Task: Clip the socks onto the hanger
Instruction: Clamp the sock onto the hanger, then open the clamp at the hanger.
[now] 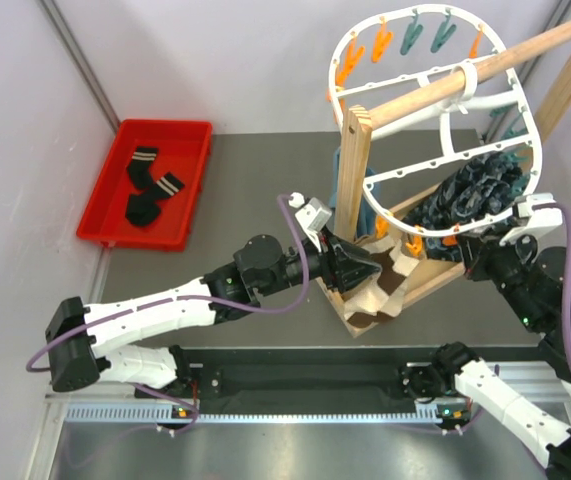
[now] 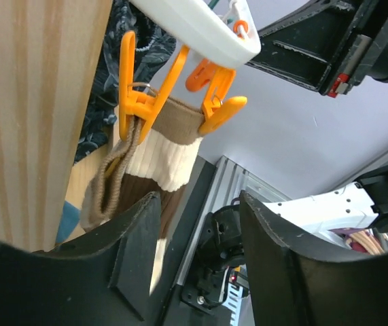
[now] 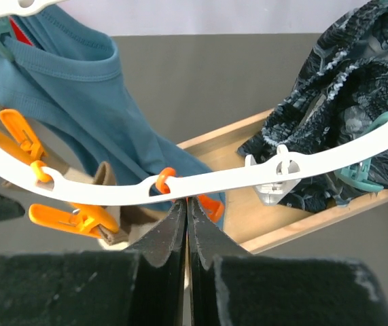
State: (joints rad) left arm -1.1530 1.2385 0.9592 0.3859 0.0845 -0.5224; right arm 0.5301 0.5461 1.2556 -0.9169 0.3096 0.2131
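Note:
A banded brown, cream and white sock (image 2: 170, 153) hangs from the white oval hanger (image 1: 510, 60), held by two orange pegs (image 2: 136, 102). It also shows in the top view (image 1: 385, 285). My left gripper (image 2: 199, 200) is open and empty right next to this sock, beside the wooden post (image 1: 353, 170). My right gripper (image 3: 187, 202) is shut, its tips touching the hanger rim (image 3: 221, 180) at another orange peg (image 3: 212, 207); I cannot tell whether it pinches that peg. Two black socks (image 1: 150, 190) with striped cuffs lie in the red tray (image 1: 105, 225).
The hanger hangs on a wooden pole-and-post rack with a wooden base (image 3: 248, 197). A blue garment (image 3: 78, 88) and a dark patterned garment (image 3: 343, 88) also hang there. Teal and orange pegs ring the far rim. Grey walls stand left and behind.

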